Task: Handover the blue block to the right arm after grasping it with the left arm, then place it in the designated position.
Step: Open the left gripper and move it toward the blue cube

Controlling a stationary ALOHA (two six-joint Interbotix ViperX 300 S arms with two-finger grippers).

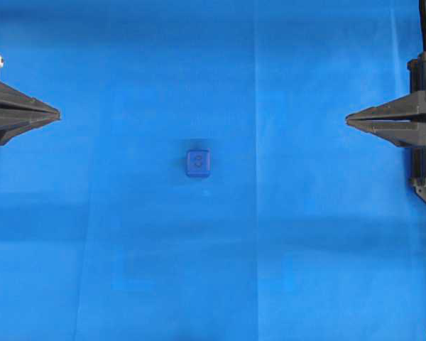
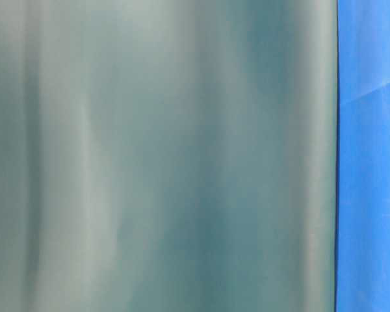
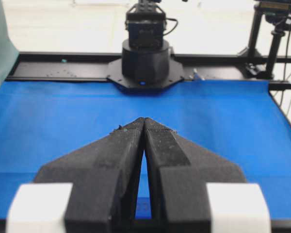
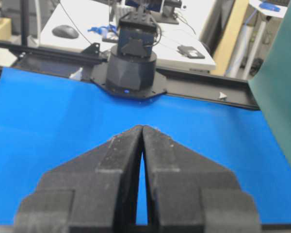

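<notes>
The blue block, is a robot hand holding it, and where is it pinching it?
No. The blue block sits alone on the blue cloth. The left gripper and right gripper are shut and empty.

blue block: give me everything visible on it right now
The blue block is a small dark navy cube, darker than the bright blue cloth it sits on. Its top face shows an embossed "3", upright in the overhead view. It looks like smooth plastic with rounded edges. It sits flat near the table's middle, about midway between both grippers, touched by nothing but the cloth. The wrist views don't show it.
</notes>
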